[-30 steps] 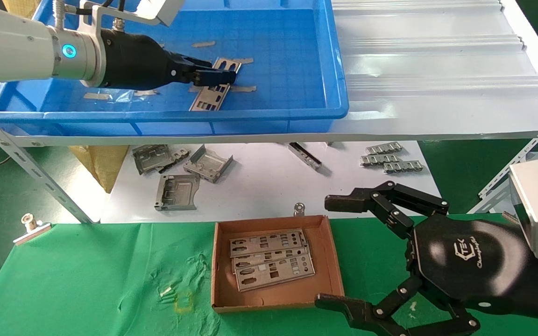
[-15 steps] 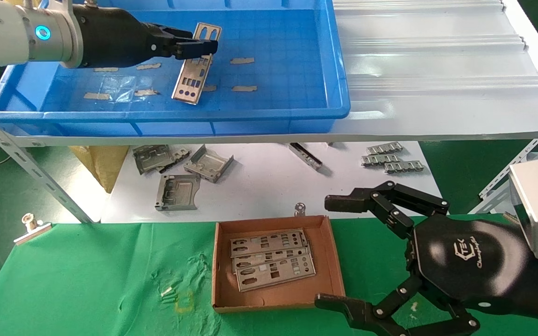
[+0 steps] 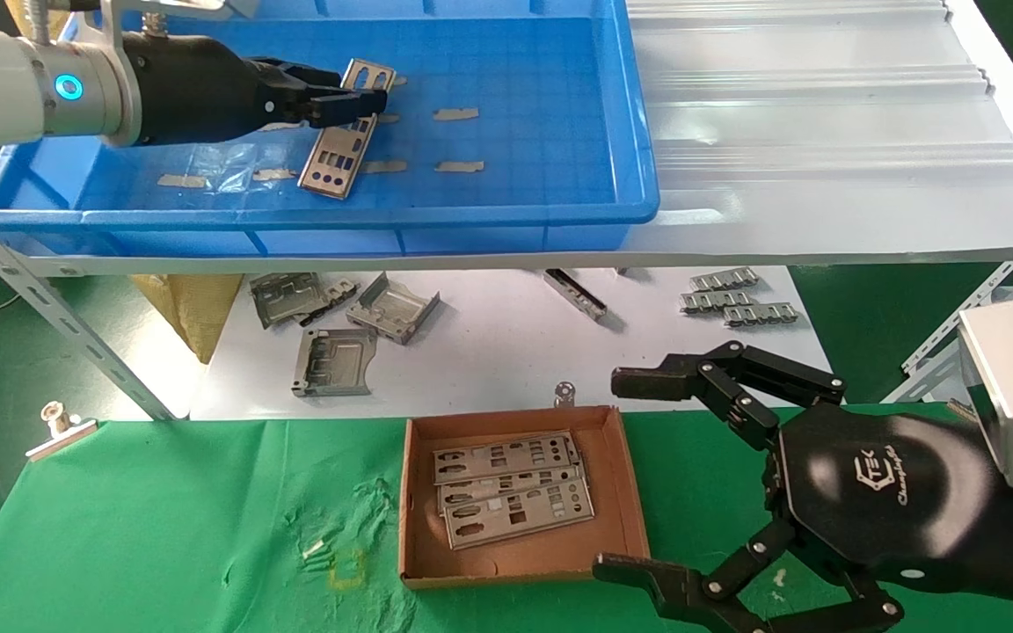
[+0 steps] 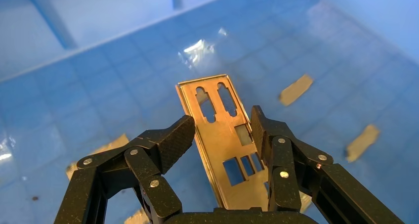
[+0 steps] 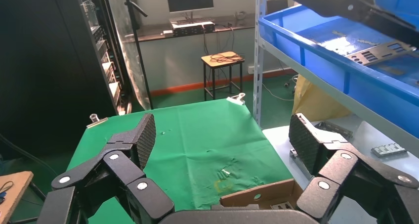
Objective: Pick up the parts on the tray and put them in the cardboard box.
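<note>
Held part: thin silver metal plate [image 3: 341, 128] with slot and square cut-outs, tilted, lifted above the tray floor.
Tray: large shallow blue plastic bin [image 3: 559, 105], grid floor, tan tape bits, far left.
Box: small brown cardboard tray-box [image 3: 621, 492], near centre.
Boxed parts: flat silver plates [image 3: 511, 492] stacked overlapping inside.

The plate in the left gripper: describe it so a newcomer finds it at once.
Look at the big blue tray on the upper shelf. Above its floor, the left gripper pinches one end of a slim silver plate. Unlike the plates lying flat in the cardboard box, it hangs tilted in the air.
</note>
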